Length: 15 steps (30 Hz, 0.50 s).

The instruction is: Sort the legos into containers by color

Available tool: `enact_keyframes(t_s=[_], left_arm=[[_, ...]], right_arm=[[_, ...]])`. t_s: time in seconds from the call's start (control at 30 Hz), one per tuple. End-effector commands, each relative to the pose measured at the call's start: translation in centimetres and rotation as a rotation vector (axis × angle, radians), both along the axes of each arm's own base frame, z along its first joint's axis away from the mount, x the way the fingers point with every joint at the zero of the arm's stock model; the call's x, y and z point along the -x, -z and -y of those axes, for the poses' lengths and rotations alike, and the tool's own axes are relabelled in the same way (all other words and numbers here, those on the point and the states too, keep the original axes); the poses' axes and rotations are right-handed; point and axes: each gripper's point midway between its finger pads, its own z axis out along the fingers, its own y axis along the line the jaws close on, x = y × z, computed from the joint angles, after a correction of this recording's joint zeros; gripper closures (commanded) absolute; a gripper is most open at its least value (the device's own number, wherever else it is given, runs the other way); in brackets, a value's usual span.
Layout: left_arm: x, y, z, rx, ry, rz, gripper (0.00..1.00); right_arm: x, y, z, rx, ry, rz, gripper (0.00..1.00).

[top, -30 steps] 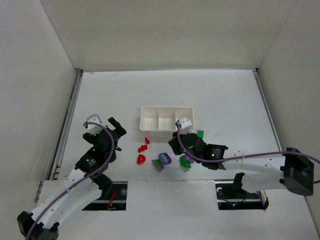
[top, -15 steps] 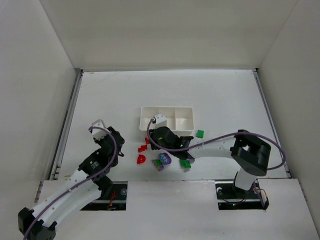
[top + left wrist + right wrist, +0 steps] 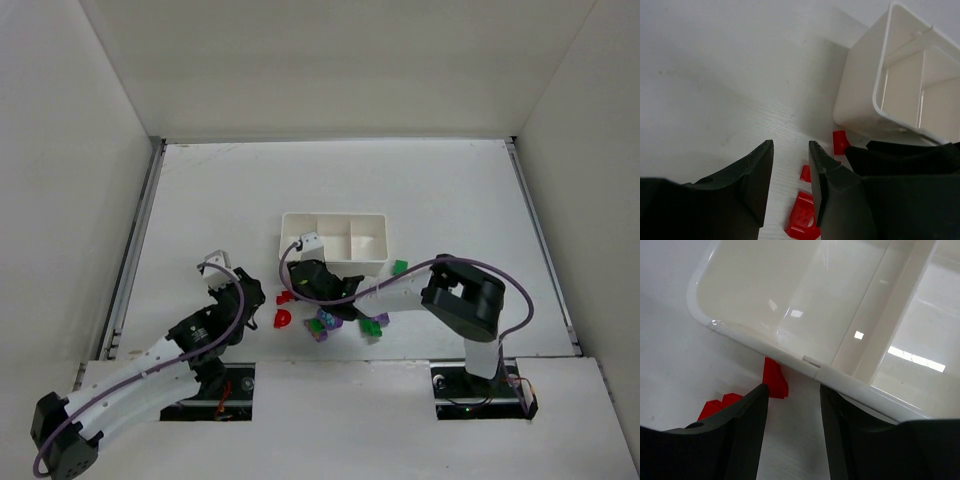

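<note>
Legos [image 3: 283,319] lie on white table [image 3: 420,180] between walls [image 3: 300,60].

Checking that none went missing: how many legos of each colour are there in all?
Red legos: 4
Green legos: 3
Purple legos: 3
Total: 10, though the clustered green and purple ones are hard to separate.

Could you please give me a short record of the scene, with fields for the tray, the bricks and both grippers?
tray: white, three compartments, no bricks seen inside
red bricks: on table by tray's left end
purple bricks, green bricks: on table in front of tray
left gripper: slightly open, empty, facing red bricks
right gripper: open, empty, by tray's near rim
</note>
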Motion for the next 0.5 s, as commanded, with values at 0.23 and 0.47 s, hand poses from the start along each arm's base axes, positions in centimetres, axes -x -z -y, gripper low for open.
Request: enact_keyframes(t_s=[0.23,0.47], left_arm=[[1.2,1.9,1.3,0.069,0.02,-0.032,0.68],[1.5,2.3,0.8,0.047,-0.001,-0.051,0.68]], right_arm=[[-0.8,-2.7,-3.3,-0.122,0.011,0.062,0.5],[-0.1,-3.6,-4.0,-0.154,-0.009,0.064,0.48]])
